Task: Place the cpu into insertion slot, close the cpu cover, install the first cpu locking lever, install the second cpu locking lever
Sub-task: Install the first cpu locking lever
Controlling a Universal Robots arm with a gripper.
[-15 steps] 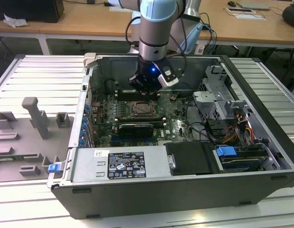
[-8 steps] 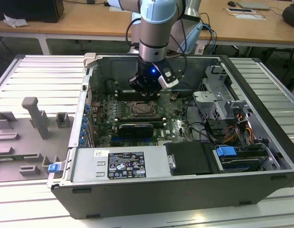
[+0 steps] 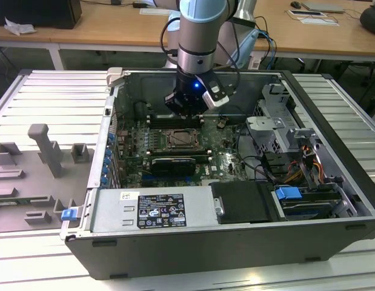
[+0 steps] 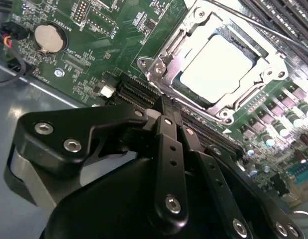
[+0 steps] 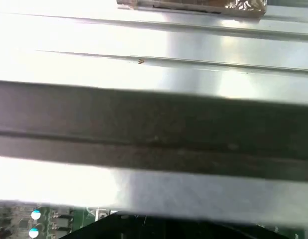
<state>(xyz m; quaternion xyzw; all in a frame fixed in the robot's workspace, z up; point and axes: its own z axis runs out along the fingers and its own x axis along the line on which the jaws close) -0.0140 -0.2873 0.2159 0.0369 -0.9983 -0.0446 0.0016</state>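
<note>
Exterior view, case (image 3: 145, 209): open computer case lying on a ribbed metal table (image 3: 42, 97), with wooden desks behind it.
Board (image 3: 132, 142): green circuit board on the case floor, seen from close in the second wrist view (image 4: 94, 50).
Arm (image 3: 202, 30): reaches down into the case from above, wrist lit blue.
Gripper (image 3: 186, 112): hangs just above the board, beside the far edge of the slot; in the second wrist view its black fingers (image 4: 168, 164) are pressed together and hold nothing.
Slot (image 3: 182, 140): square socket near the middle of the board; in the second wrist view (image 4: 161, 67) its metal rim shows.
Cover (image 4: 265, 62): silver frame lies down over the slot, around the cpu.
Cpu (image 4: 218, 67): pale square top seated in the slot, showing through the cover's window, apart from the fingers.
Battery (image 4: 48, 38): round coin cell on the board, well apart from the slot.
</note>
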